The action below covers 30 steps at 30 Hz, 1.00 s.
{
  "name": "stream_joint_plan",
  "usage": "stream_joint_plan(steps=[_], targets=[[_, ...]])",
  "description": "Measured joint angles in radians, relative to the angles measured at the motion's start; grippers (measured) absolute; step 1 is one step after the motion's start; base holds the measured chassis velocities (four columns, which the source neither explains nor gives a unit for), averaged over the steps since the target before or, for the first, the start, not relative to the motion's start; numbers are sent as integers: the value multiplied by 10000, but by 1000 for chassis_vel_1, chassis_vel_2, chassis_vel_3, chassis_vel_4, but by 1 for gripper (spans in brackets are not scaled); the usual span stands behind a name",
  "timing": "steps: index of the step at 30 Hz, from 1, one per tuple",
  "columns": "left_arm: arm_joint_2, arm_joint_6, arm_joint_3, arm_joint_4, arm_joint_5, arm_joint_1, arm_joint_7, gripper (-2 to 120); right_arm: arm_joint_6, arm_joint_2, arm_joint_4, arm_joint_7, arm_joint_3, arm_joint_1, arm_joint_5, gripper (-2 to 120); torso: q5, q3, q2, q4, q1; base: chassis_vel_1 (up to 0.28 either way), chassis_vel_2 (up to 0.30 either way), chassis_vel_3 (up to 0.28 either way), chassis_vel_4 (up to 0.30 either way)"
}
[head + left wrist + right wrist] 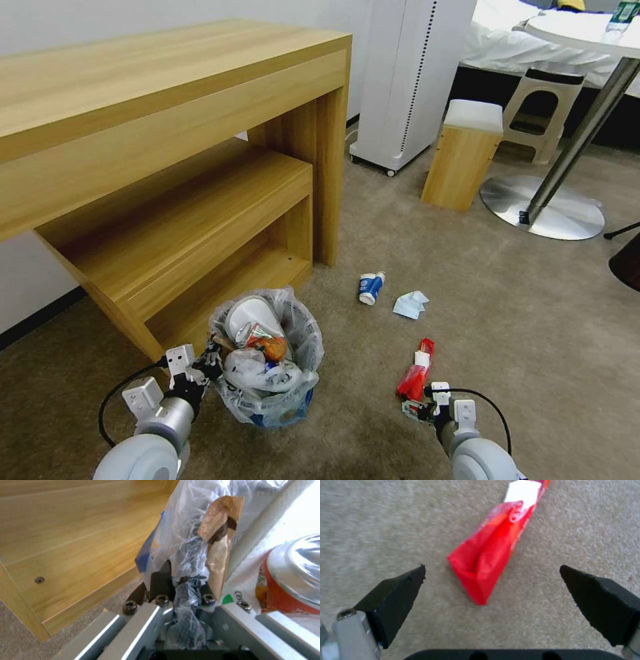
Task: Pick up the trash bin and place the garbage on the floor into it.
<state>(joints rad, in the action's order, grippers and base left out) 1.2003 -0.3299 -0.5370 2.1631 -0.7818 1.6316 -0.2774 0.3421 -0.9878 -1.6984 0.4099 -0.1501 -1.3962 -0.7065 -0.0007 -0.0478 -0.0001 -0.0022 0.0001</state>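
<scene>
The trash bin (270, 393), lined with a crinkly clear bag, is low over the carpet beside the desk and full of litter, with a crushed can (257, 333) on top. My left gripper (208, 363) is shut on its rim; in the left wrist view the gripper (181, 581) pinches bag plastic next to a wooden piece (218, 530) and the can (293, 580). My right gripper (417, 408) stands open just above the floor (520, 320), its near end of the red wrapper (415, 375) between the fingers. In the right wrist view the gripper (491, 567) straddles the wrapper (490, 557). A blue-white cup (371, 287) and a tissue (410, 304) lie farther out.
A wooden desk (167, 100) with a low shelf stands right behind the bin. Farther back are a white appliance on castors (407, 80), a wooden stool (462, 155) and a round table's metal foot (543, 207). A dark object (628, 261) sits at the right edge.
</scene>
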Motion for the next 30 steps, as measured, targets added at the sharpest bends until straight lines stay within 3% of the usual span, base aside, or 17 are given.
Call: stream_joint_plan(steps=[30], targets=[[143,158,-36,260,-80,248,27,1,-593,-702,2387,-525,-212,1612,-2,94,-1,0,0,0,0,0,0,0,0]])
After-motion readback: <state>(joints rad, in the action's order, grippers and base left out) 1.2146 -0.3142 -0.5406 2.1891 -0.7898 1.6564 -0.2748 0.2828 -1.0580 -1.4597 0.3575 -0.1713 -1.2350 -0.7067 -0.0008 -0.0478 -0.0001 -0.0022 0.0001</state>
